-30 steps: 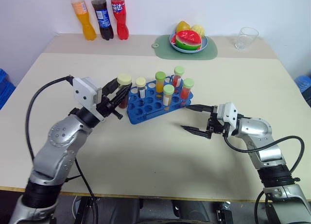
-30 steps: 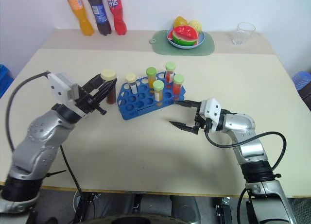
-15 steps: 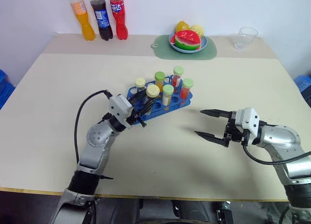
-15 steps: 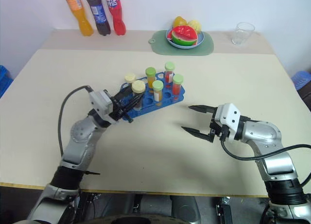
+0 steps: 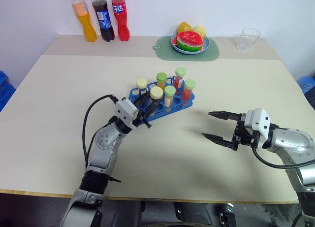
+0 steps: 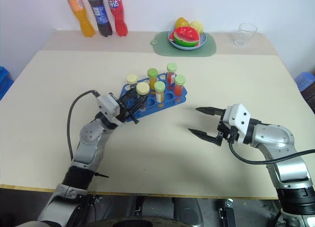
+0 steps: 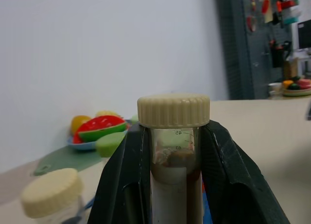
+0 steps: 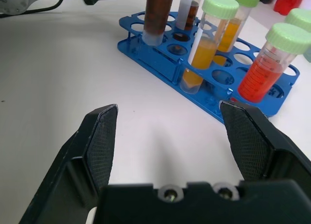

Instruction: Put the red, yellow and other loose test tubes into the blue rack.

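the left gripper point(image 5: 145, 105) was clamped on a brown-filled test tube point(image 5: 155, 97) with a cream cap, its fingers point(image 7: 127, 175) pressed on the glass just under that cap. a second earlier it had held the tube up beside the rack's left end; since then it had carried the tube over the blue rack point(image 5: 162, 105), near the middle of the desk point(image 5: 59, 89). in the right wrist view the tube's tip point(image 8: 154, 35) sat at a hole on the rack's near row, so the insertion looked begun but not finished; the grip had not let go. 5 other tubes already stood in the rack: a cream-capped one point(image 5: 142, 85) and 4 green-capped ones point(image 5: 170, 95) with orange or red liquid. the right gripper point(image 5: 220, 126) had drawn back from the rack toward the desk's right edge and hung with its fingers wide apart, holding nothing. no loose tube lay on the desk, so this one was probably the last.
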